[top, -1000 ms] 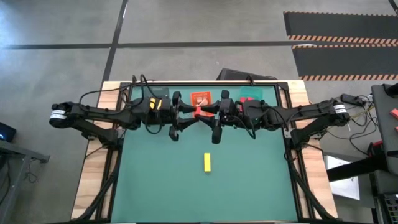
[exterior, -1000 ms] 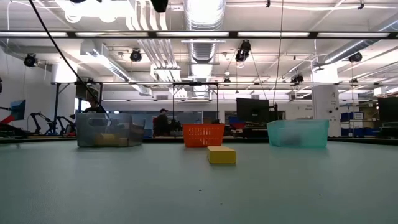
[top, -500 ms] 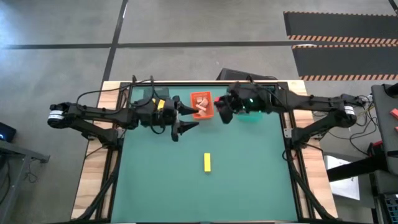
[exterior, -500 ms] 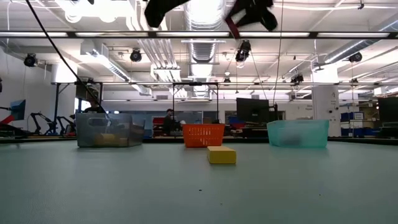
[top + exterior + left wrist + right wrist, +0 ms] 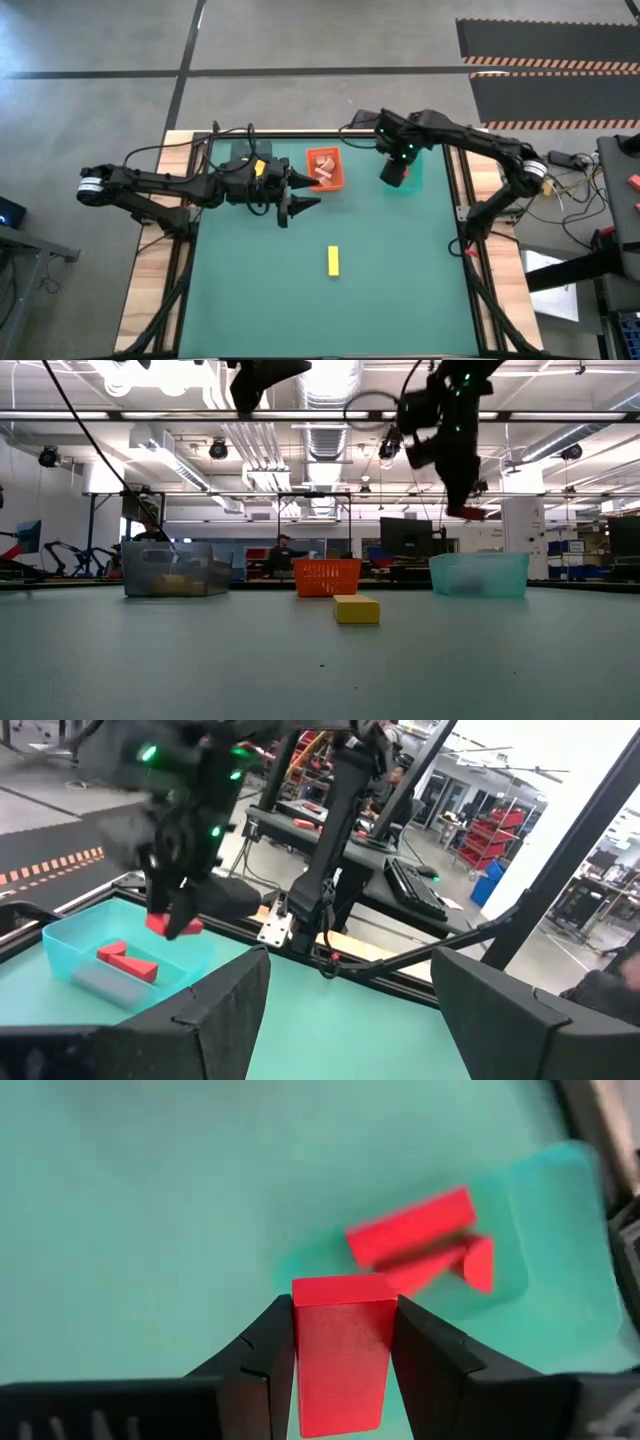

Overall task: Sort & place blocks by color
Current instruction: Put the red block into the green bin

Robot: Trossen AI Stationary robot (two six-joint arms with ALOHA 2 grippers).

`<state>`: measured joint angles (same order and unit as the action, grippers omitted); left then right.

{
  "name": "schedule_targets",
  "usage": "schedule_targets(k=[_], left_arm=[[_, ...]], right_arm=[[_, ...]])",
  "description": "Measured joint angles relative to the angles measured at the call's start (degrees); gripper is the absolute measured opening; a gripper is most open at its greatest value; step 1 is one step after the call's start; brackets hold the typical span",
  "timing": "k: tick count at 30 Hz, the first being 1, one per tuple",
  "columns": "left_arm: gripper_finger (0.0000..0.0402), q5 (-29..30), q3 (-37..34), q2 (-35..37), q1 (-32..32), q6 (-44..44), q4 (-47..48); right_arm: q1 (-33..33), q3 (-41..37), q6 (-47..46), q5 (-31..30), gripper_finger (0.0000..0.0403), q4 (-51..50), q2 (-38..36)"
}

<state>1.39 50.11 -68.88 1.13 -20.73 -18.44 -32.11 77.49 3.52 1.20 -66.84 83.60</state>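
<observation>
Since a moment ago the right pincer (image 5: 392, 172) has swung away from the orange tray (image 5: 325, 169) toward the teal tray (image 5: 418, 172), carrying a red block (image 5: 342, 1348) clenched between its fingers (image 5: 268, 1350); the left pincer (image 5: 300, 203) has kept its place over the desk (image 5: 330, 310).

Nearest the front, a lone yellow block (image 5: 333, 260) lies flat on the green desk, well apart from everything else; the low view shows it resting in front of the orange tray.

Farther back, the left pincer hangs above the desk just beside the orange tray, its fingers (image 5: 225, 1010) spread wide and holding nothing.

Along the far edge stand three trays in a row: a dark grey tray (image 5: 167, 568) with a yellow piece (image 5: 177, 582) inside, the orange tray holding pale tan blocks (image 5: 322, 174), and the teal tray. Two red blocks (image 5: 127, 960) already lie in the teal tray, touching each other. The right pincer hovers over that tray's near edge, with the held red block clear of the tray wall in the low view.
</observation>
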Motion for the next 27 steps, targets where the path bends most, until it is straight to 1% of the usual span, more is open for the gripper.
schedule_targets(k=[2,4,7,9,16,20,27], left_arm=[[0.0262,0.02,0.0,0.0,0.0,0.02,0.06],[0.0262,0.02,0.0,0.0,0.0,0.03,0.06],[0.0262,0.5,0.0,-0.05,0.0,0.04,0.06],[0.0262,0.5,0.0,-0.07,0.0,0.04,0.06],[0.0262,0.5,0.0,-0.07,0.0,0.04,0.06],[0.0262,0.5,0.0,-0.07,0.0,0.04,0.06],[0.0262,0.5,0.0,-0.07,0.0,0.04,0.09]], right_arm=[[-1.12,0.0,6.8,0.12,0.012,-2.71,2.5],[-1.69,0.0,11.6,-0.23,0.0123,-4.14,5.02],[-1.96,0.0,15.21,-3.87,0.0127,-4.07,8.71],[-2.25,-0.01,16.91,-4.21,0.0126,-4.25,10.97],[-2.78,-0.04,18.42,-4.27,0.0128,-4.16,16.39],[-2.81,-0.04,18.06,-4.23,0.0137,-4.21,16.89],[-2.81,-0.04,17.27,-4.23,0.017,-4.38,16.05]])
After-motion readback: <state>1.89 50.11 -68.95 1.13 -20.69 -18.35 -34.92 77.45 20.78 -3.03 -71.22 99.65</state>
